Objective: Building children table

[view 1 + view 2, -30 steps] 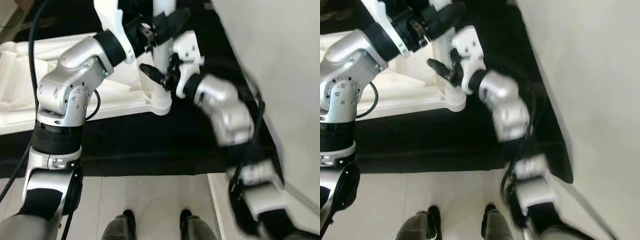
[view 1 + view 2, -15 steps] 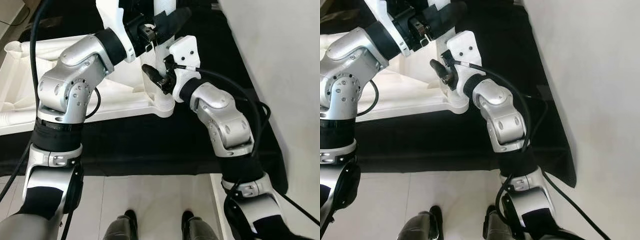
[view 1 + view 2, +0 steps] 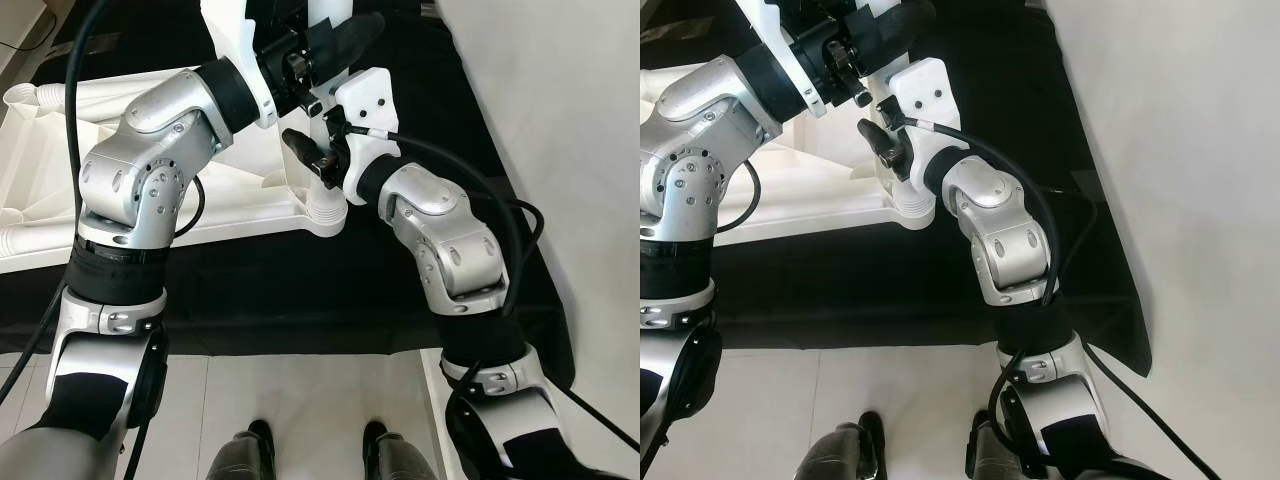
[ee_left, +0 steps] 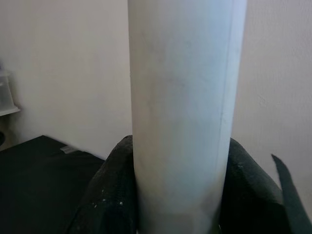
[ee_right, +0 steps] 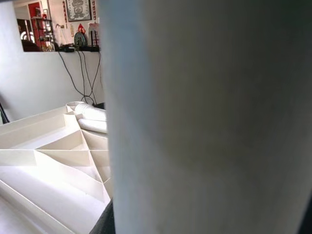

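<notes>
The white children's table lies upside down on a black mat, its ribbed underside facing up. A white table leg stands upright in the near corner socket. My left gripper is shut on the leg high up, and its black fingers press both sides of the tube. My right gripper clasps the same leg lower down, just above the socket. The leg is very close in the right wrist view.
The black mat spreads under the table. A pale wall rises close on the right. Light floor tiles and my feet are near me. Another corner socket sits at the table's far left.
My right arm was blurred and swinging a second ago; its elbow has now settled, with the gripper staying at the leg. The left arm and leg held almost still.
</notes>
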Controlling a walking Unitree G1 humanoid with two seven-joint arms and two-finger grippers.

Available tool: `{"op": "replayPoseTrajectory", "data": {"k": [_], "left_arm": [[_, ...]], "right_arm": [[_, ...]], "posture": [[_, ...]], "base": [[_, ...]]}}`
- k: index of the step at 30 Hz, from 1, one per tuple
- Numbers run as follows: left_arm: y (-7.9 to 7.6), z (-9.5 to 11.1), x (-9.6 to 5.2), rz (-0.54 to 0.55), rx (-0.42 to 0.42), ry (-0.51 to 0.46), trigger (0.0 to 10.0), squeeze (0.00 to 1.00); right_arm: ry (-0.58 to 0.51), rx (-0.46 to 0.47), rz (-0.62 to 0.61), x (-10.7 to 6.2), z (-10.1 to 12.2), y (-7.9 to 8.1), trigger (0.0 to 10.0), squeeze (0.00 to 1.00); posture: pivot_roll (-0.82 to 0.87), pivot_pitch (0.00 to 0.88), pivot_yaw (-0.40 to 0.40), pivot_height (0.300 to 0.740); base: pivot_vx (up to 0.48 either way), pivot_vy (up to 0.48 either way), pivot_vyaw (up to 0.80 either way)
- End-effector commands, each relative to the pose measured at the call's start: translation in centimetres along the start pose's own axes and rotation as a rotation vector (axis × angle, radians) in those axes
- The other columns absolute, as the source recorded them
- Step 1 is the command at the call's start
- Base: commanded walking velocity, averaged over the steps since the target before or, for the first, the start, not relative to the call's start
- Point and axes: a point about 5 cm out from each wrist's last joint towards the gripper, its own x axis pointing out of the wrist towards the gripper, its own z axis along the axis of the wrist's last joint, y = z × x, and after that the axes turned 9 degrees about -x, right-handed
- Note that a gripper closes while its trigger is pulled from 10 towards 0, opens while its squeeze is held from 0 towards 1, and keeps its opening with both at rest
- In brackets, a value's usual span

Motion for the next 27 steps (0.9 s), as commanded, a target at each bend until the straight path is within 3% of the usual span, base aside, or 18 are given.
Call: {"op": "replayPoseTrajectory", "data": {"k": [1, 2, 3, 4, 5, 8, 9, 10, 12, 15, 16, 17, 18, 27], "left_arm": [[0.4, 0.0, -0.4, 0.017, -0.012, -0.001, 0.0, 0.0], [0.4, 0.0, -0.4, 0.017, -0.012, -0.001, 0.0, 0.0], [0.4, 0.1, -0.4, 0.016, -0.013, -0.002, 0.0, 0.0], [0.4, 0.1, -0.4, 0.016, -0.013, -0.002, 0.0, 0.0], [0.4, 0.1, -0.4, 0.015, -0.014, -0.003, 0.0, 0.0], [0.4, 0.1, -0.4, 0.015, -0.014, -0.004, 0.0, 0.0], [0.4, 0.1, -0.3, 0.015, -0.015, -0.005, 0.0, 0.0], [0.4, 0.1, -0.3, 0.015, -0.015, -0.006, 0.0, 0.0], [0.4, 0.1, -0.3, 0.015, -0.015, -0.006, 0.0, 0.0], [0.4, 0.2, -0.3, 0.014, -0.017, -0.009, 0.0, 0.0], [0.4, 0.2, -0.3, 0.014, -0.017, -0.009, 0.0, 0.0], [0.4, 0.2, -0.3, 0.014, -0.017, -0.009, 0.0, 0.0], [0.4, 0.3, -0.3, 0.013, -0.017, -0.009, 0.0, 0.0], [0.3, 0.5, -0.1, 0.005, -0.02, -0.009, 0.0, 0.0]], "right_arm": [[0.159, 0.045, 0.024, -0.1, -3.3, 0.5, 1.1, 0.0], [0.159, 0.045, 0.024, -0.1, -3.3, 0.5, 1.1, 0.0], [0.092, 0.042, 0.057, 0.1, -2.3, 0.6, 10.0, 0.0], [0.092, 0.042, 0.057, 0.1, -2.3, 0.6, 10.0, 0.0], [0.018, 0.042, 0.112, 0.3, -1.1, 0.8, 10.0, 0.79], [-0.031, 0.04, 0.149, 0.4, -0.4, 0.9, 10.0, 0.79], [-0.088, 0.042, 0.225, 0.6, 0.4, 0.7, 10.0, 1.0], [-0.124, 0.038, 0.295, 0.6, 0.9, 0.5, 10.0, 1.0], [-0.124, 0.038, 0.295, 0.6, 0.9, 0.5, 10.0, 1.0], [-0.214, -0.062, 0.581, 0.3, 1.5, -0.7, 10.0, 1.0], [-0.214, -0.062, 0.581, 0.3, 1.5, -0.7, 10.0, 1.0], [-0.235, -0.095, 0.659, 0.0, 1.6, -0.9, 10.0, 0.95], [-0.241, -0.131, 0.696, 0.0, 1.6, -1.2, 10.0, 0.0], [-0.29, -0.164, 0.814, 1.1, 2.8, -2.9, 10.0, 0.0]], "posture": [[-0.02, 0.29, 0.014, 0.74], [-0.02, 0.29, 0.014, 0.74], [-0.02, 0.29, 0.014, 0.74], [-0.02, 0.29, 0.014, 0.74], [-0.02, 0.288, 0.015, 0.74], [-0.02, 0.288, 0.015, 0.74], [-0.02, 0.288, 0.015, 0.74], [-0.02, 0.288, 0.015, 0.74], [-0.02, 0.288, 0.015, 0.74], [-0.01, 0.292, 0.019, 0.74], [-0.01, 0.292, 0.019, 0.74], [-0.01, 0.291, 0.022, 0.74], [0.0, 0.294, 0.025, 0.74], [0.02, 0.301, 0.031, 0.74]], "base": [[0.0, 0.0, 0.0], [0.0, 0.0, 0.0], [0.0, 0.0, 0.0], [0.0, 0.0, 0.0], [0.0, 0.0, 0.0], [0.0, 0.0, 0.0], [0.0, 0.0, 0.0], [0.0, 0.0, 0.0], [0.0, 0.0, 0.0], [0.0, 0.0, 0.0], [0.0, 0.0, 0.0], [0.0, 0.0, 0.0], [0.0, 0.0, 0.0], [0.0, 0.0, 0.0]]}}
